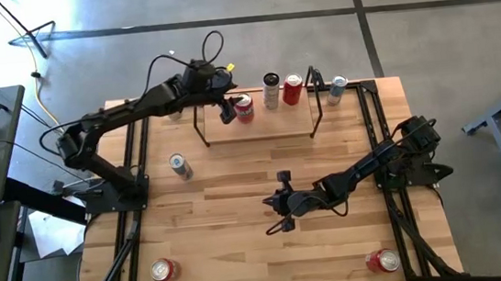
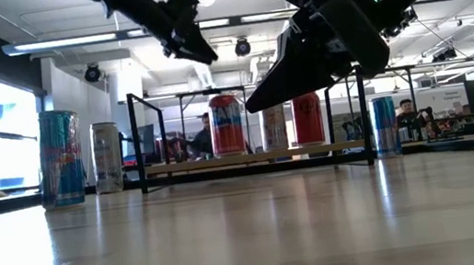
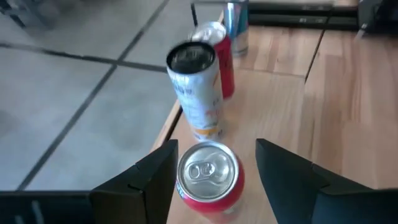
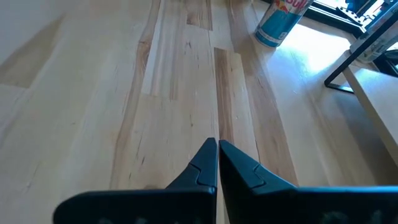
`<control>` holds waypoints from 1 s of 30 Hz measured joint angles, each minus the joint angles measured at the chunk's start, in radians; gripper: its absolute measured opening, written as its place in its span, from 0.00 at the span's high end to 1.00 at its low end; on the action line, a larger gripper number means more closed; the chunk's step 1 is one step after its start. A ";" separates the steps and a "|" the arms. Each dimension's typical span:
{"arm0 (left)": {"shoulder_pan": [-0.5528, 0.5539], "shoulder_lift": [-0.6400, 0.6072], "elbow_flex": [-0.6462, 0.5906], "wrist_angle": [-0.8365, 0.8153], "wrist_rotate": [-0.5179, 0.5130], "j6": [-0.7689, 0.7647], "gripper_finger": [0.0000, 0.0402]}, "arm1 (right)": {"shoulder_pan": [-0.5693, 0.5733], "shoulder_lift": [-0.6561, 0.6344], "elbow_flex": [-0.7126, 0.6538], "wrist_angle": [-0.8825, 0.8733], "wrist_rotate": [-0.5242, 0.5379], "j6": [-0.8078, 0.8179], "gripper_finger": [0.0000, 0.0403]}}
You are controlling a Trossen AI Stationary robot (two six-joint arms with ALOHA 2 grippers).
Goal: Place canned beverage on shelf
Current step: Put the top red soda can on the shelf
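Light wood covers the table (image 1: 241, 234) in the high view, and the shelf (image 1: 258, 126) lies toward twelve o'clock, a pale plank between thin black rod frames. The left gripper (image 1: 229, 108) hangs at the shelf's nine o'clock end, right by a red can (image 1: 245, 109) standing on the plank; a white can (image 1: 272, 91) and another red can (image 1: 293, 89) stand along the far edge, and a silver-blue can (image 1: 338, 89) just past the three o'clock frame. The right gripper (image 1: 279, 213) waits over bare wood near the middle of the table. Loose cans sit at nine, seven and five o'clock. In the low view the red can (image 2: 227, 125) stands upright on the shelf (image 2: 254, 157), with the left arm's fingers above it; contact is hard to judge from here. In the left wrist view the fingers (image 3: 143, 180) stand apart on either side of the red can (image 3: 209, 177), with a sliver of gap each side, so they look released rather than clamped. In the right wrist view the fingertips (image 4: 208, 163) are pressed together, holding nothing, above the boards.
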 joint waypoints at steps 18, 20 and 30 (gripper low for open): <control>-0.264 -0.117 -0.416 0.635 -0.097 -0.026 0.97 | -0.004 0.000 0.000 0.017 -0.004 -0.034 1.00; -0.291 -0.142 -0.511 0.721 -0.090 -0.026 0.96 | -0.010 0.000 0.000 0.027 -0.010 -0.035 1.00; -0.396 -0.292 -0.884 1.097 -0.088 -0.044 0.99 | -0.115 0.017 0.000 0.044 -0.060 -0.030 1.00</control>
